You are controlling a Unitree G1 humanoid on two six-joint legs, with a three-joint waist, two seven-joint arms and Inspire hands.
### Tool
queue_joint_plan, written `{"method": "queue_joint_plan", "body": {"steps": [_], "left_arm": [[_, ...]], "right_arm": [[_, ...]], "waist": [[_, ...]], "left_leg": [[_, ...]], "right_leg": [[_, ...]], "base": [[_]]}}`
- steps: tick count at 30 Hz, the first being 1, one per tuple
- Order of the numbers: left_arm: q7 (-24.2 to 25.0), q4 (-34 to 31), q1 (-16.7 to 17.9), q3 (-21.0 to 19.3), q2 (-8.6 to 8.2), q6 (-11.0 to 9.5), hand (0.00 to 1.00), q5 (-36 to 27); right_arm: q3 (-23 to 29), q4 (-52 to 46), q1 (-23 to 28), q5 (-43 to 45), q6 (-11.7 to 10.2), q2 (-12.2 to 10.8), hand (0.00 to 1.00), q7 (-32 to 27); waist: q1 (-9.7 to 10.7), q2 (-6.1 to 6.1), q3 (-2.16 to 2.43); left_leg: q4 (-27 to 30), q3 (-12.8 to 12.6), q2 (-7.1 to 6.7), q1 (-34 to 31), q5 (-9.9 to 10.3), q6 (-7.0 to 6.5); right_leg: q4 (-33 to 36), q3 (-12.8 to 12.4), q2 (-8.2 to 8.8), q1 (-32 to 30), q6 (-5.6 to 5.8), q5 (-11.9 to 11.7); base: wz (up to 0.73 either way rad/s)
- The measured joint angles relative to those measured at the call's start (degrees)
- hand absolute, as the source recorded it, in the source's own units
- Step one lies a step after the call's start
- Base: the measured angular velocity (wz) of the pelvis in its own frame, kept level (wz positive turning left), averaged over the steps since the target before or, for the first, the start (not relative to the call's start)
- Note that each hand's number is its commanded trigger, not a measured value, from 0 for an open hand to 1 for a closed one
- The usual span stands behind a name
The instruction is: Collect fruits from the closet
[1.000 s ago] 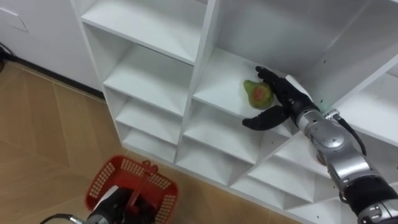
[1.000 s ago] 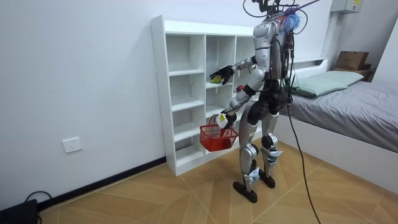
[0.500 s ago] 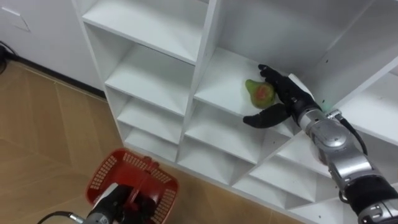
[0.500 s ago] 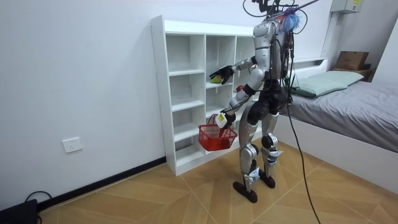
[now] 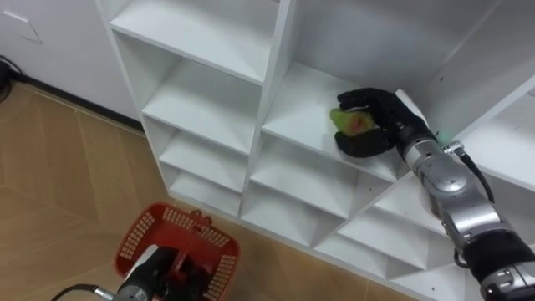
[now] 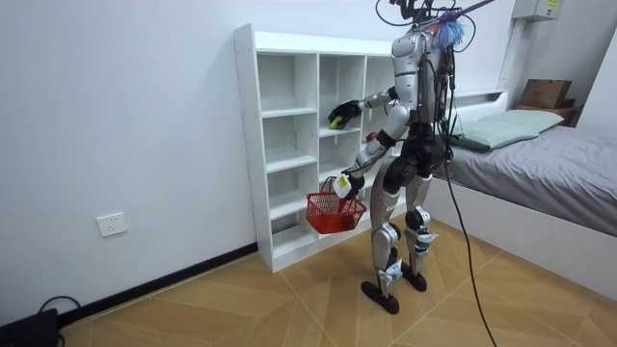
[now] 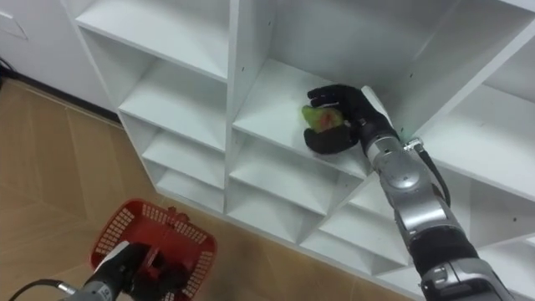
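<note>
On closet [image 5: 269, 75] shelf, middle column | right robot hand [image 5: 376, 138] closing around fruit [image 5: 351, 123] | left robot hand [image 5: 150, 270] holds basket [image 5: 134, 242] | step: grasp | next: lift out, lower into basket

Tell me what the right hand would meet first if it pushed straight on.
Right hand, closing round the pear, points sideways across the shelf compartment; probably its left divider first, though depth is unclear.

I log my right arm reaching forward and up, wrist in line with the forearm. The right hand [image 5: 384, 121] has fingers and thumb closing round the fruit [image 5: 351, 122]. My left arm is low, elbow bent, left hand [image 5: 155, 269] clenched on the basket [image 5: 138, 237] handle.
</note>
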State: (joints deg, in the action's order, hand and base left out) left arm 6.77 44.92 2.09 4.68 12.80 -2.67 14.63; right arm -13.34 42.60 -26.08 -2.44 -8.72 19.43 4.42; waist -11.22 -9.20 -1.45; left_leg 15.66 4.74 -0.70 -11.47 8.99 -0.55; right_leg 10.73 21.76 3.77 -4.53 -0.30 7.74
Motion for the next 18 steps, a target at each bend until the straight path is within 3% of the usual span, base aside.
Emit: {"method": "queue_joint_plan", "body": {"steps": [18], "left_arm": [[-0.39,0.01,0.00,0.04,-0.05,0.00,1.00,-0.07]], "right_arm": [[-0.33,1.74,0.04,-0.03,0.14,-0.02,1.00,2.69]], "waist": [[-0.03,-0.10,0.10]], "left_leg": [[0.01,-0.04,-0.07,-0.34,-0.38,-0.11]], "right_leg": [[0.04,-0.25,0.12,-0.52,0.08,-0.06]], "base": [[0.00]]}}
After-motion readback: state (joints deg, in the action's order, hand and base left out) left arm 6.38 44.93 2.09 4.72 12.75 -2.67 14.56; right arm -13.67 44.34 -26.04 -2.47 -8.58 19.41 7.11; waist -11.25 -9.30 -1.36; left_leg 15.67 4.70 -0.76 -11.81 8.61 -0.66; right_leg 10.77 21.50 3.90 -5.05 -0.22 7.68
